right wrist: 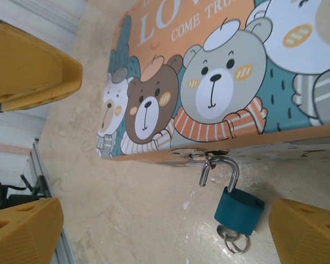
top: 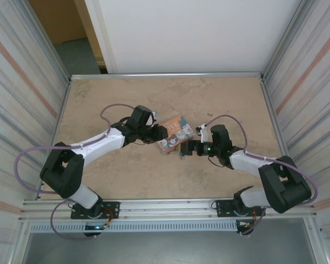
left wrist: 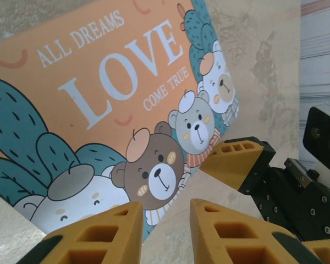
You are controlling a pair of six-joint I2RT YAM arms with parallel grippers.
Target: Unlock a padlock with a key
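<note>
Orange box (right wrist: 220, 82) closed, padlock (right wrist: 239, 212) on hasp (right wrist: 195, 153) (keyring (right wrist: 232, 241) beneath); left end effector (left wrist: 165, 212) narrowly parted, right end effector (right wrist: 165, 234) spread

Overhead rear view; wrist cameras close on shared orange box (left wrist: 99, 99)

orange box (left wrist: 99, 82) cropped at edges, padlock (top: 182, 153) tiny overhead

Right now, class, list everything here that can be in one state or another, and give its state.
Box: lid down, hasp folded shut.
Padlock: hanging in the hasp, shackle looks sprung open.
Key: seems stuck in the padlock's base, ring attached.
Left jaws: narrowly apart, empty.
Right jaws: wide open, empty.
</note>
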